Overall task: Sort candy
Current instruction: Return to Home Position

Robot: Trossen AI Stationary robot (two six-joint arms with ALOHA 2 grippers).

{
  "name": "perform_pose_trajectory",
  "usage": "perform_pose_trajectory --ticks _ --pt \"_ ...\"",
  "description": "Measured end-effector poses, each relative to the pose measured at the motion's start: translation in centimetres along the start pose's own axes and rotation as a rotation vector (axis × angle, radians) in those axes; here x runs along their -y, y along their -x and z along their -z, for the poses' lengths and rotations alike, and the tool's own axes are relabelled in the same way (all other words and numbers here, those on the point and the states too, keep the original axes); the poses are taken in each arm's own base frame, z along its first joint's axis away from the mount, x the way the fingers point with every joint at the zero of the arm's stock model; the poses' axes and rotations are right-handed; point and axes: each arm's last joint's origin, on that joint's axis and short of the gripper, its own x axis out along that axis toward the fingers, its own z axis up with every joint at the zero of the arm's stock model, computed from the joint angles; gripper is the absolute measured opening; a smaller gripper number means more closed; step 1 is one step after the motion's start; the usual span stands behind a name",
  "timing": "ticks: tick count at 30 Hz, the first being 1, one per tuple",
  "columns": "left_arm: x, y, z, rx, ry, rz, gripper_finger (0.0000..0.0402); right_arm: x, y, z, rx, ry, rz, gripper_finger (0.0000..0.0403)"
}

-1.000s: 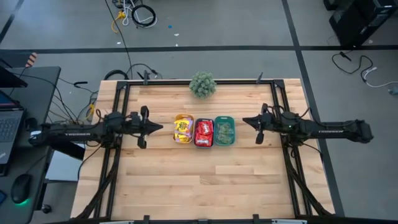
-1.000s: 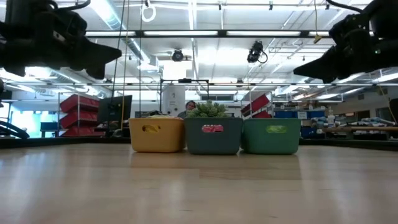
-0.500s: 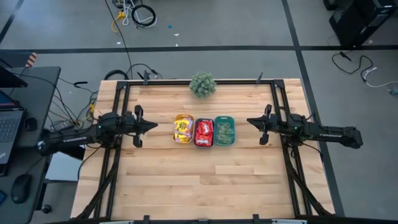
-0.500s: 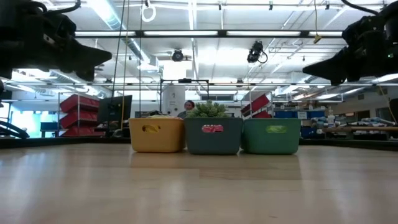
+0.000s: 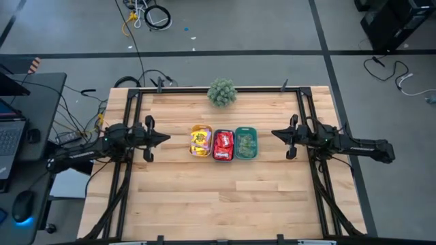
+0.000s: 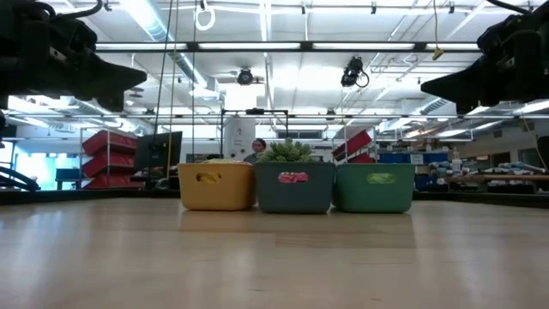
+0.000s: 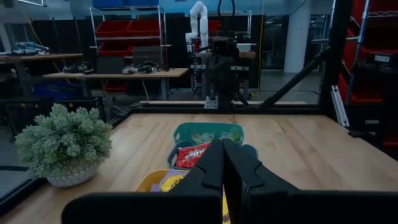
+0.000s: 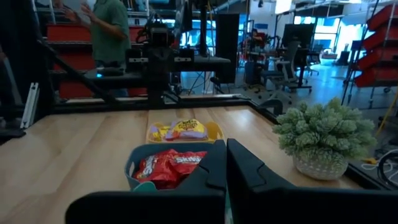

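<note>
Left hand (image 5: 162, 137) shut together, left of trays (image 5: 246, 128); right hand (image 5: 275, 133) likewise, right. Candy (image 5: 223, 144) inside trays.

We see the left gripper (image 7: 222, 147), dark fingers pressed together, above the wooden table (image 7: 305, 149). Trays line up ahead: yellow tray (image 7: 148, 181) with yellow candy (image 7: 169, 182) nearest, middle tray (image 7: 175, 150) with red candy (image 7: 191, 154), green tray (image 7: 186, 129) farthest. Plant (image 7: 62, 142) stands apart beside them. Right arm (image 7: 219, 68) at far edge.
</note>
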Motion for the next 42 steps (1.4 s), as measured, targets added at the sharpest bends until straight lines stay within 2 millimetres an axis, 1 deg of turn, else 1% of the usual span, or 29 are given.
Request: perform_pose_trajectory --ticks 5,10,15,19,25,42 --pt "0.0 0.0 0.0 0.003 0.012 -0.003 0.0001 0.1 0.0 0.0 -0.003 -0.004 0.006 0.0000" --pt "-0.1 0.0 0.3 -0.024 0.071 -0.026 0.0001 0.3 0.0 0.0 -0.005 -0.012 0.029 0.0000" --pt "-0.2 0.0 0.3 -0.029 0.067 -0.050 0.0001 0.7 -0.2 0.2 -0.021 -0.029 0.136 0.0000" --pt "-0.2 0.0 0.3 -0.033 0.069 -0.051 0.0001 1.0 -0.4 0.4 -0.052 -0.026 0.169 0.0000" --pt "-0.2 0.0 0.4 -0.035 0.069 -0.050 0.0001 1.1 -0.5 0.6 -0.074 0.003 0.179 0.0000" --pt "-0.2 0.0 0.4 -0.034 0.065 -0.049 0.0001 1.1 -0.5 0.6 -0.071 0.005 0.179 0.0000"
